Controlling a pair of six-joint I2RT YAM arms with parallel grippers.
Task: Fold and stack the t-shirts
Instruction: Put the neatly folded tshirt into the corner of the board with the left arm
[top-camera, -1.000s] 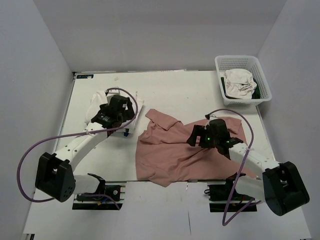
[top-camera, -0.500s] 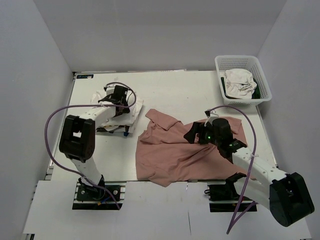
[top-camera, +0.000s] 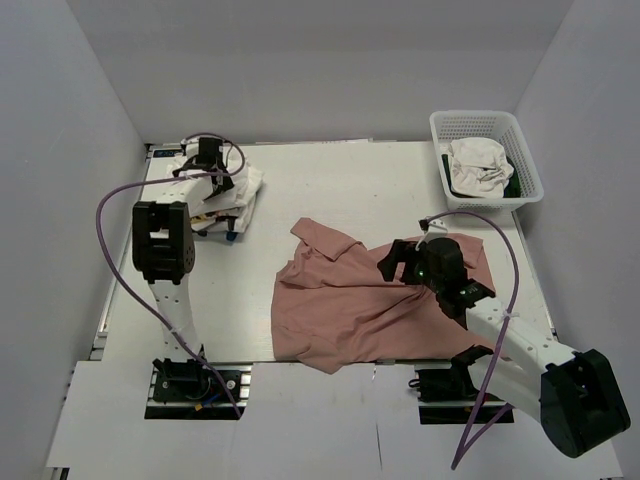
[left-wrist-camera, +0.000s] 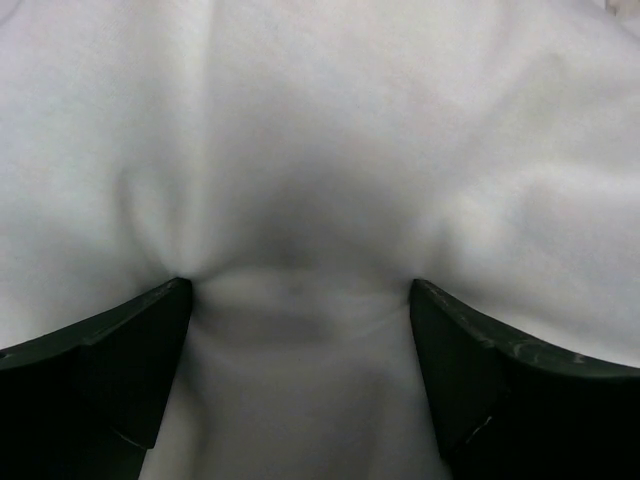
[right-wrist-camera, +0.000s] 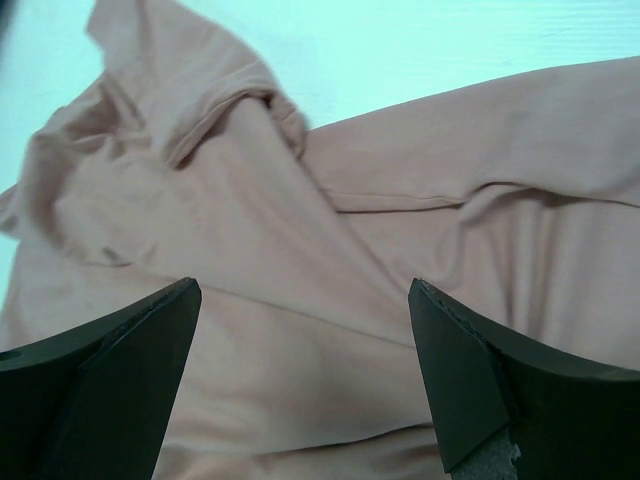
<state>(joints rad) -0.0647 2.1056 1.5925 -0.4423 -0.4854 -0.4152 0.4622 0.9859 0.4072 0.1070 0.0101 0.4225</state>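
Note:
A dusty-pink t-shirt (top-camera: 340, 310) lies crumpled at the table's centre front, and it fills the right wrist view (right-wrist-camera: 250, 230). My right gripper (top-camera: 392, 265) hovers open and empty just above its middle (right-wrist-camera: 302, 290). A stack of folded white t-shirts (top-camera: 240, 190) sits at the far left. My left gripper (top-camera: 212, 160) is on top of it. In the left wrist view its jaws stand wide apart (left-wrist-camera: 300, 300), pressed down into the white cloth (left-wrist-camera: 320, 150), which dents between them. The pink shirt's print is not visible.
A white mesh basket (top-camera: 470, 117) stands at the far right corner with a bunched white cloth (top-camera: 475, 165) inside. Dark and blue bits (top-camera: 228, 226) show under the near edge of the white stack. The left wall is close to the stack.
My left arm has stretched away toward the far left corner, and the white stack has slid that way with it. My right gripper has risen slightly over the pink shirt.

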